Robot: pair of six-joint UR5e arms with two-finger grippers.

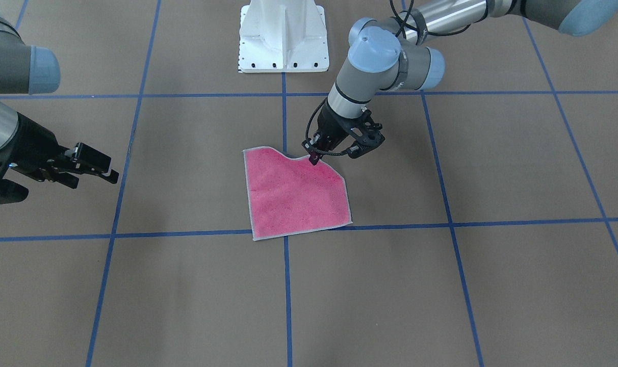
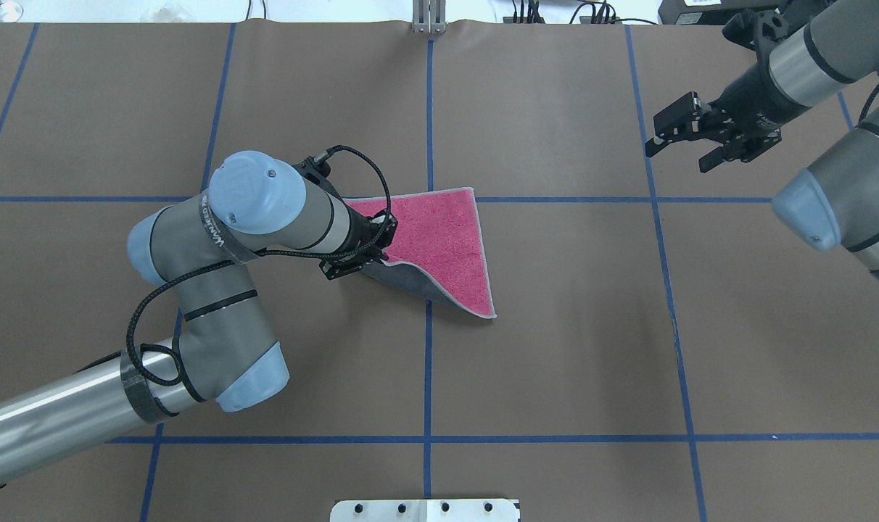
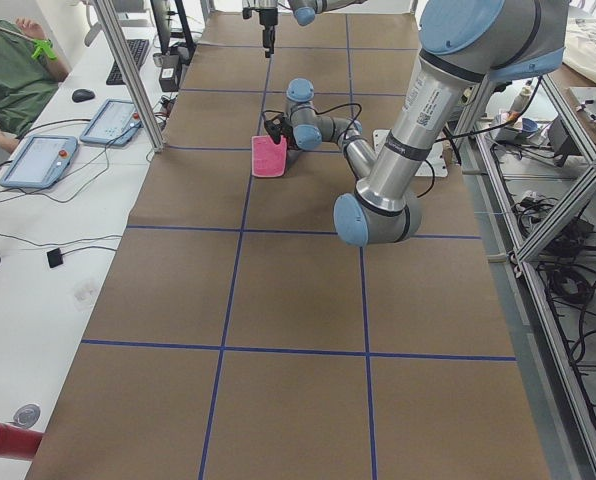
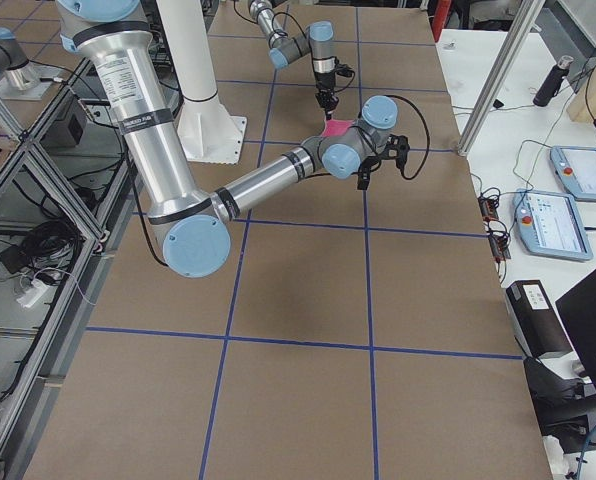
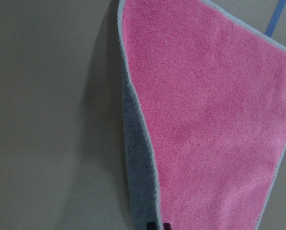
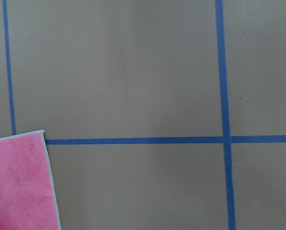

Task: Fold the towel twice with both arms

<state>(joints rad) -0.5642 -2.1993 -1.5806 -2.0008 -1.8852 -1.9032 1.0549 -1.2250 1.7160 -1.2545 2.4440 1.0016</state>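
The towel [image 1: 293, 196] lies pink face up near the table's middle, one corner lifted. My left gripper [image 1: 314, 155] is shut on that corner and holds it just above the table, so the dark grey underside [image 2: 410, 279] shows along the raised edge. The left wrist view shows the pink face [image 5: 210, 120] and the grey underside [image 5: 138, 177] hanging from the fingertips [image 5: 158, 225]. My right gripper [image 2: 682, 156] is open and empty, above the table well to the towel's right side; it also shows in the front view [image 1: 92, 178]. One towel corner [image 6: 18, 187] shows in the right wrist view.
The brown table cover carries a grid of blue tape lines [image 1: 285, 285]. The white pedestal base [image 1: 283, 35] stands at the robot's edge. An operators' desk with tablets [image 3: 38, 160] runs along the far side of the table.
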